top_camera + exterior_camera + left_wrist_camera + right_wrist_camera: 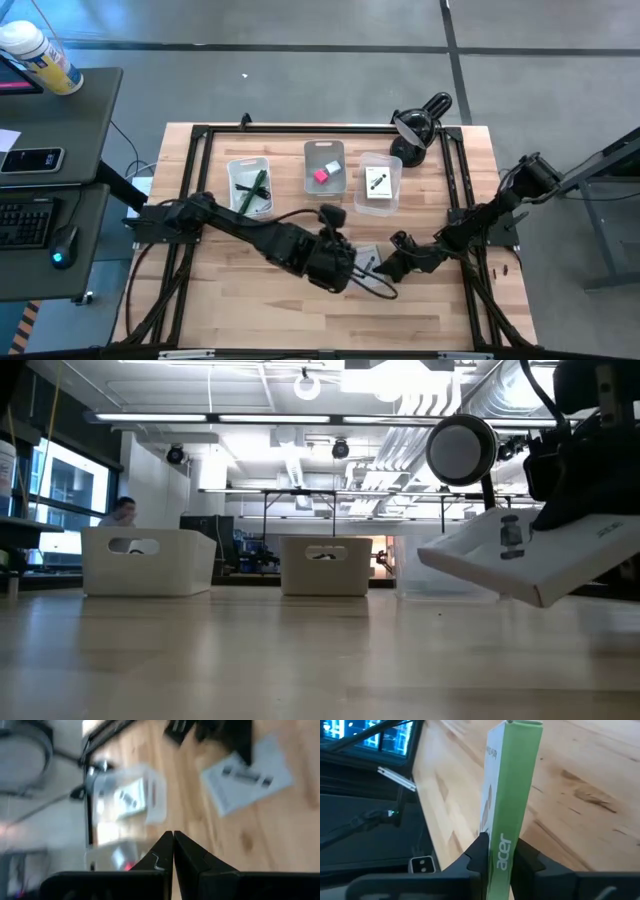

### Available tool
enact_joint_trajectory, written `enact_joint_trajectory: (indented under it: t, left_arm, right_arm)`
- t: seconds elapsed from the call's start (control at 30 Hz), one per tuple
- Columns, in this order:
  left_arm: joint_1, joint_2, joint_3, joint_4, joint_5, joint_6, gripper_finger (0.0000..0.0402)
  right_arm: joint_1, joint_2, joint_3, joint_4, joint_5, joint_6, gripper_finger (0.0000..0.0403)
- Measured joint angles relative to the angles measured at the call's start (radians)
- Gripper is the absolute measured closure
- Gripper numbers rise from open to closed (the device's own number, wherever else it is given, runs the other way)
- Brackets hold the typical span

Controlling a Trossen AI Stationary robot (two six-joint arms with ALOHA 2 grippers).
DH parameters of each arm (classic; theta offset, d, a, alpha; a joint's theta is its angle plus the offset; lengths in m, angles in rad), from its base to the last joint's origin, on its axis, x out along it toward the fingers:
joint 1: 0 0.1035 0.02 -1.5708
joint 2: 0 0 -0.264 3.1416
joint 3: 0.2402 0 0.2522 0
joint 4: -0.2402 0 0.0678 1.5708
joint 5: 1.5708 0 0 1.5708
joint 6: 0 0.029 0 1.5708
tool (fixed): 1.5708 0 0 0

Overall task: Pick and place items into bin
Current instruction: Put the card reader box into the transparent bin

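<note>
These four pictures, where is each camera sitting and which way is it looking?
High view: above the table, looking straight down on both arms, the left gripper, the right gripper and three bins.
Low view: at table-top height, looking level across to the bins; the held box hangs at right.
Left wrist view: on the left arm, looking past its shut fingers at the table.
Right wrist view: on the right arm, fingers clamping the box's green edge.
Shared: the box appears in the low, left wrist and right wrist views.
</note>
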Motion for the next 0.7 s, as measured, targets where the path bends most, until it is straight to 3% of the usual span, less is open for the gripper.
enact_joint_trajectory:
  t: [0.27,0.7]
  left_arm:
    - [-0.038,-0.029,-0.014,-0.187,-0.064,-0.218,0.0399]
    - [-0.083,-0.032,-0.013,-0.265,-0.070,-0.294,0.0399]
  right_arm:
    - [0.000,-0.001,-0.001,0.009,-0.017,-0.043,0.0367]
    - [-0.001,-0.002,-0.002,0.044,0.021,-0.049,0.0367]
